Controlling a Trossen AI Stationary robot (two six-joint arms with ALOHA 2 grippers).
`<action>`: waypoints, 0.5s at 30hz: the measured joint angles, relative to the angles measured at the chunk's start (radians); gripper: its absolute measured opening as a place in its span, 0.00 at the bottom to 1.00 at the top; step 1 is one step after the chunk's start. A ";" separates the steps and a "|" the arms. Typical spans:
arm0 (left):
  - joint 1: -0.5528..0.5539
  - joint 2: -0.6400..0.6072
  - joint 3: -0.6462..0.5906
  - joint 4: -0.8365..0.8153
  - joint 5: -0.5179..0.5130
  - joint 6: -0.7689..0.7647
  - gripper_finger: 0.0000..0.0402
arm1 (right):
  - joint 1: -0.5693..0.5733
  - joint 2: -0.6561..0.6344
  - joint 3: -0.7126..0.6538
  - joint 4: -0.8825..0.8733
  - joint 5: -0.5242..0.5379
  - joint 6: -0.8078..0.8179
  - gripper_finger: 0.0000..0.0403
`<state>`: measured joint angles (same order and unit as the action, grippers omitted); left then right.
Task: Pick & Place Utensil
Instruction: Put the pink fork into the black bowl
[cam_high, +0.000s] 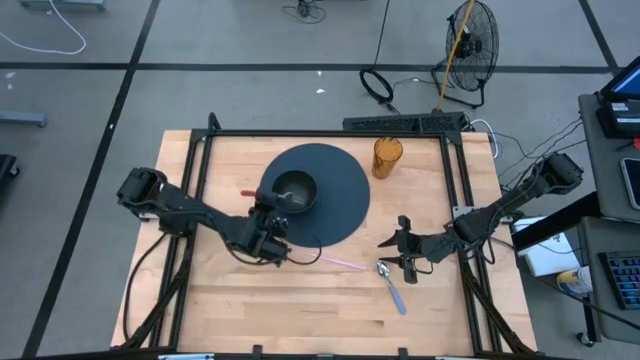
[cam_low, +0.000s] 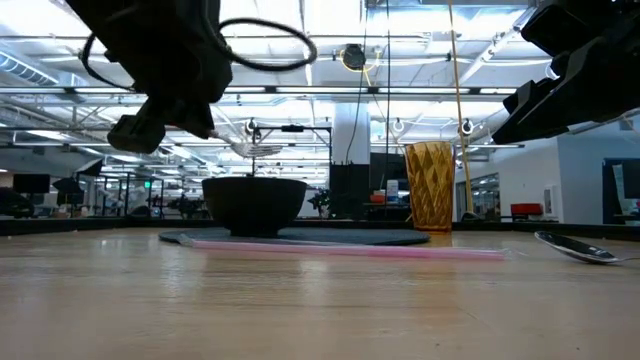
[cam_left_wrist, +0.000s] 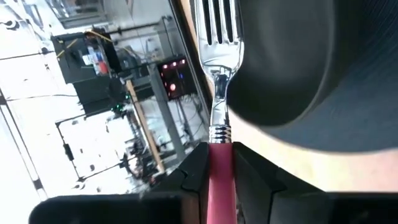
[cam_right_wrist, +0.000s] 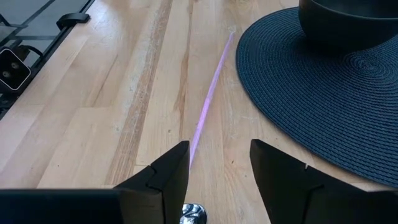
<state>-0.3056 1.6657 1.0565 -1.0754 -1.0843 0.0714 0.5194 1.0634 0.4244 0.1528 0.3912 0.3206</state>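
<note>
My left gripper (cam_high: 273, 225) is shut on a fork with a pink handle (cam_left_wrist: 221, 177). The fork's metal tines (cam_low: 255, 148) reach out over the black bowl (cam_high: 294, 190). The bowl stands on a round dark placemat (cam_high: 340, 205). My right gripper (cam_high: 395, 245) is open and empty near the placemat's right near edge. It hovers well above a metal spoon (cam_high: 391, 284), which lies flat on the table. The spoon's bowl end shows between the fingers in the right wrist view (cam_right_wrist: 193, 213). A thin pink stick (cam_high: 336, 262) lies flat on the wood between the two grippers. My left gripper pinches the fork's pink handle (cam_left_wrist: 221, 163) between its two fingers, close to the metal collar. The fingers lie across the handle and come about level from the bowl's near left side. The fork is lifted clear, roughly level, with its tines (cam_left_wrist: 214, 18) above the bowl (cam_left_wrist: 292, 62).
An amber ribbed cup (cam_high: 387, 157) stands upright at the placemat's far right. The pink stick also shows in the right wrist view (cam_right_wrist: 208, 102), running toward the placemat (cam_right_wrist: 323, 106). Bare wood lies along the table's near edge. A black frame rail borders the table.
</note>
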 joint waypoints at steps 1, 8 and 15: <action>0.010 0.000 0.000 -0.011 0.000 0.010 0.15 | 0.000 0.000 0.000 0.000 0.000 0.000 0.41; 0.064 0.000 0.054 -0.117 0.001 0.043 0.10 | 0.000 0.000 0.000 0.000 0.001 0.000 0.41; 0.095 0.000 0.125 -0.163 0.016 0.176 0.09 | 0.000 0.000 0.000 0.000 0.001 0.000 0.41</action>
<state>-0.2104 1.6657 1.1817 -1.2381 -1.0683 0.2470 0.5194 1.0634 0.4244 0.1528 0.3920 0.3210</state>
